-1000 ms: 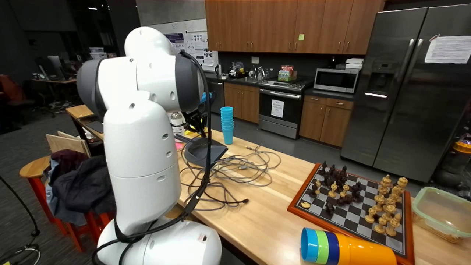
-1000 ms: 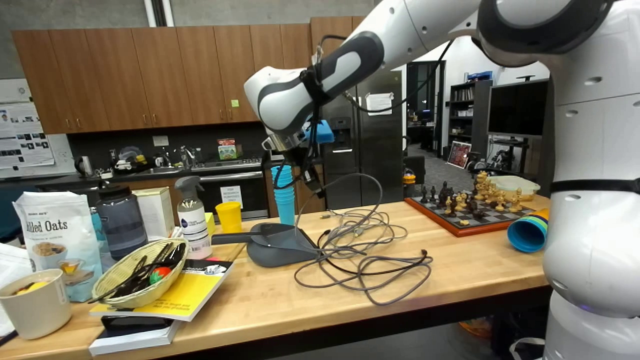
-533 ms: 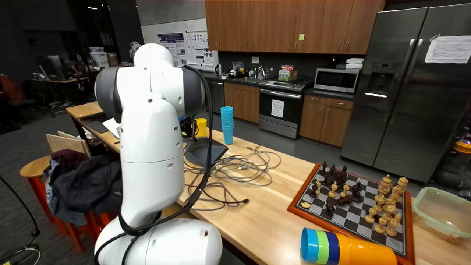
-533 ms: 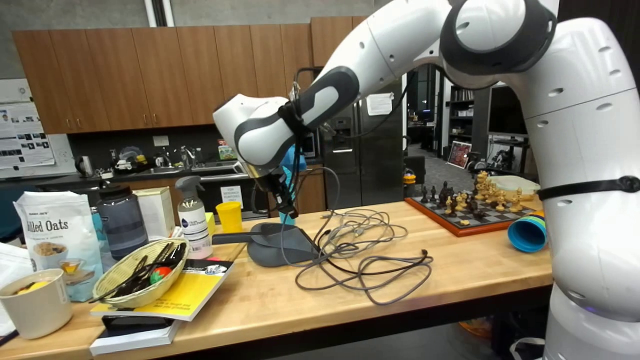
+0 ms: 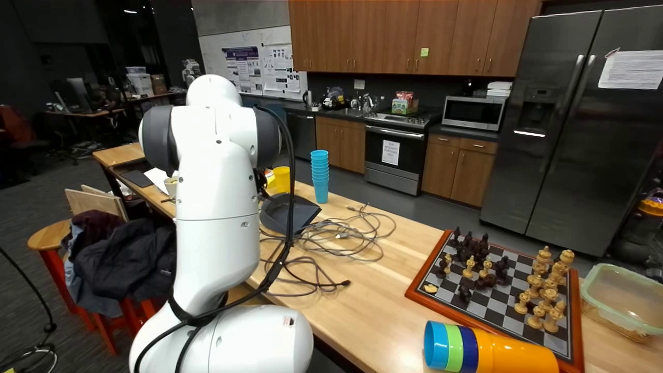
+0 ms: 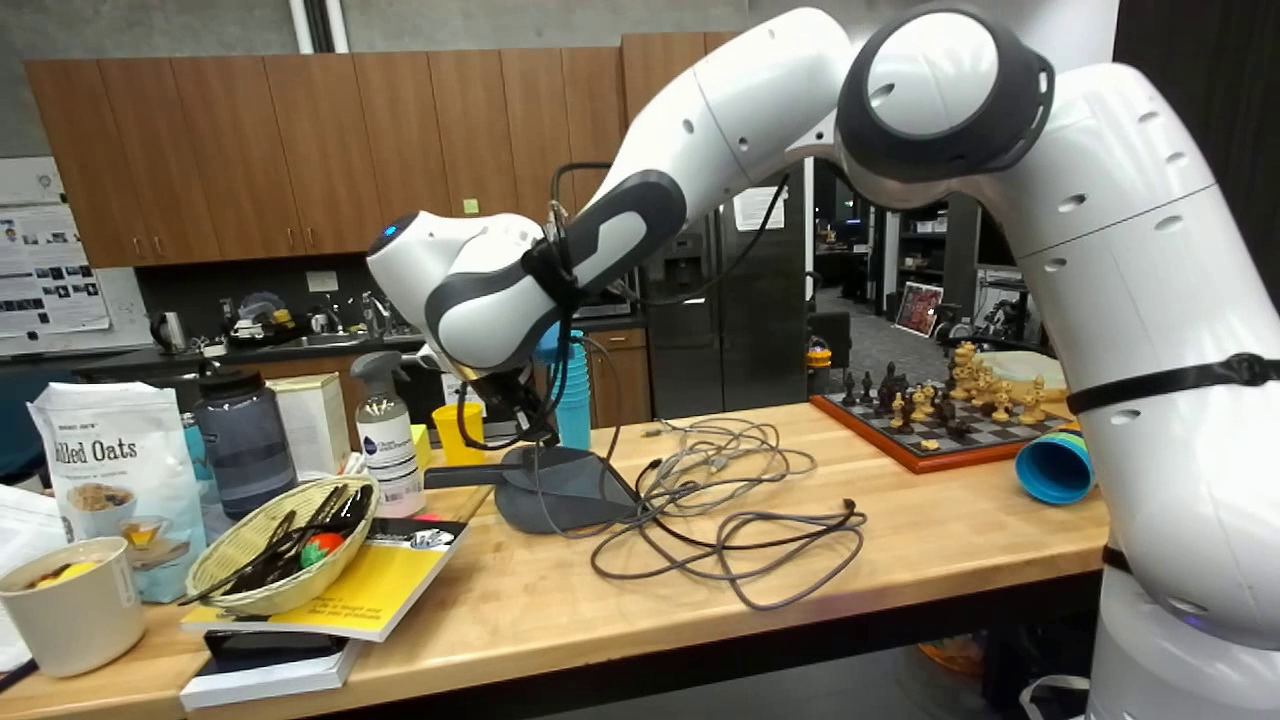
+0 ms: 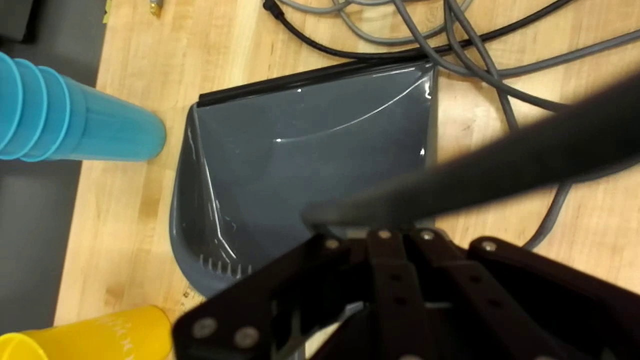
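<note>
Bearing the dustpan (image 7: pixel 300 145), the counter (image 6: pixel 980 540) runs roughly along the dustpan's handle-to-lip axis; the arm (image 6: pixel 720 100) comes in from well beyond the lip, elbow bent high, forearm sloping down, wrist folded so that the pincer (image 7: pixel 406 235) points downward, slanting towards the lip; the chessboard (image 5: pixel 481 306) sits past the lip too, well apart; the coil of cables (image 6: pixel 690 490) lies closer, right by the lip; the dustpan itself rests beneath the pincer, which hangs over its handle end, though whether the two touch I cannot tell; the stack of blue cups (image 7: pixel 110 125) stands near one side of the dustpan, the yellow cup (image 7: pixel 105 335) by its handle on that same side; thinnest of all, the grey cable (image 7: pixel 475 175) is pinched in the pincer's closed fingertips, apparently a length of that coil; its long axis leads off across the dustpan, over the side opposite the blue cups.
</note>
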Motion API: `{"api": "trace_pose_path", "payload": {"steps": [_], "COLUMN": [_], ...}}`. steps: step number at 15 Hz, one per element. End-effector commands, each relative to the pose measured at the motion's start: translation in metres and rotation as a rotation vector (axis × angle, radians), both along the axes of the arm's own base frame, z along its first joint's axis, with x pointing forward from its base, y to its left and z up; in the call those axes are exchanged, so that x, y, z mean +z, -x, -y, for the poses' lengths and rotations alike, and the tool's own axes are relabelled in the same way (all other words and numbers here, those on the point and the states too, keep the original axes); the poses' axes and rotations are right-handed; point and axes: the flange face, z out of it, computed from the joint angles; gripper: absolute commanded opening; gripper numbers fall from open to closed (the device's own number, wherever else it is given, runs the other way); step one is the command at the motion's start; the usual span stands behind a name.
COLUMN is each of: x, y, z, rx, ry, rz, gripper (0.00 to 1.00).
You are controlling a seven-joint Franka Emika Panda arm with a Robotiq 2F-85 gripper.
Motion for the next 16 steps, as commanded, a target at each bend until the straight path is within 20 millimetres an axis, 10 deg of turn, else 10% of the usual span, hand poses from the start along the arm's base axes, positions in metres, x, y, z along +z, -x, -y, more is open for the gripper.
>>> {"api": "trace_pose_path", "payload": {"steps": [1, 10, 16], "x": [0.017, 0.13, 0.148], "y": [0.005, 0.051, 0.064], "z": [-0.014, -0.033, -0.035], "rx": [0.019, 0.054, 0.025], "ry": [0.015, -0.079, -0.103], "rz": [0.062, 0.385, 0.474], "gripper": [0.0, 0.0, 0.0]}}
